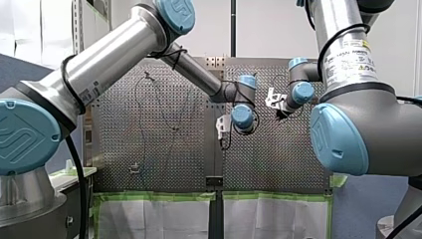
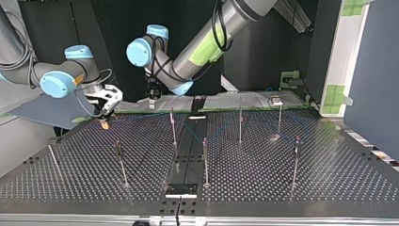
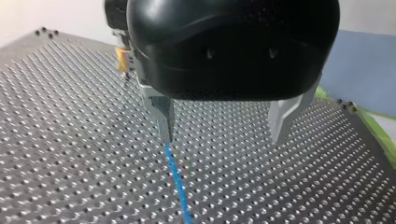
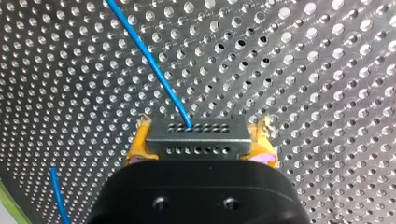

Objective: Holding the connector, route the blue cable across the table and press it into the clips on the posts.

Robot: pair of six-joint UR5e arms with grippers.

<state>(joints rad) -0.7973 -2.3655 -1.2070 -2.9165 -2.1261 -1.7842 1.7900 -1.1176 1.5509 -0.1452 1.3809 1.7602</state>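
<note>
You get even overhead light on the bench (image 2: 329, 174); hole rims (image 4: 327, 70) glint in both wrist views. Top view's backdrop (image 2: 117, 19) dark, front view's wall (image 1: 278, 25) bright. Highlights streak the metal tube of the left arm (image 1: 114, 50).

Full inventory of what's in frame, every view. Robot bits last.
table: one, perforated metal, under everything.
posts: about seven, thin metal, upright across the table.
connector: one, grey, held between yellow pads.
cable: one, blue, from the connector out over the table.
tape: green, along the table's edge in the front view.
sheets: two, white, below the tape.
left gripper: black, metal fingers, open, above the table with the cable beside one finger.
right gripper: shut on the connector.
</note>
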